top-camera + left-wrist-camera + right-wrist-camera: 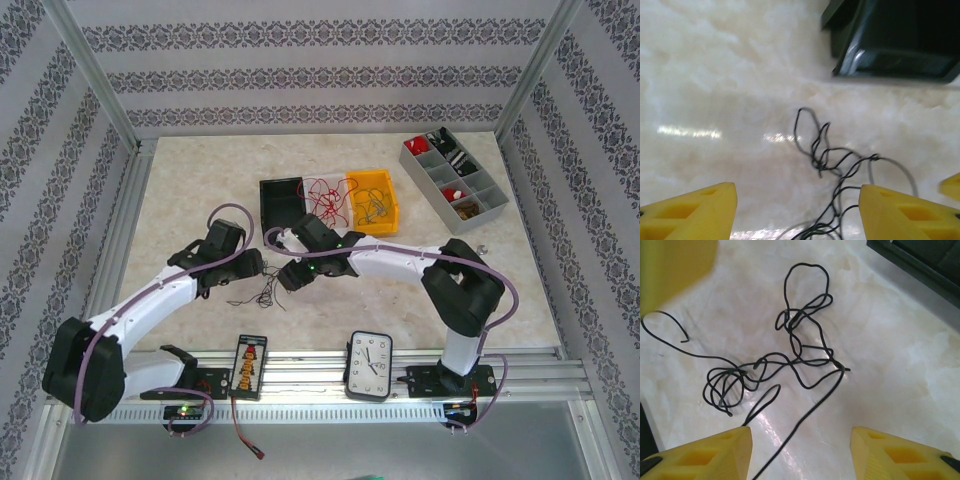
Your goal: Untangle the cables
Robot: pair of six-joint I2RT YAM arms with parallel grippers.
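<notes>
left gripper [797, 189] and right gripper [800, 431] stood parted, empty | black wire tangle [805, 360] near black bin [280, 200] | I judged: pinch separate loops, pull apart slowly

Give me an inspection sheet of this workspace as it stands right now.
Surface: pale marbled table, glossy.
Job's things: dark wire tangle loose on table; red wires in white bin between black bin and yellow bin.
Clutter: grey organizer tray, clock, small black board.
Grippers: left gripper and right gripper open above the tangle.
Cables: purple cords along both arms.
Surroundings: patterned walls.
</notes>
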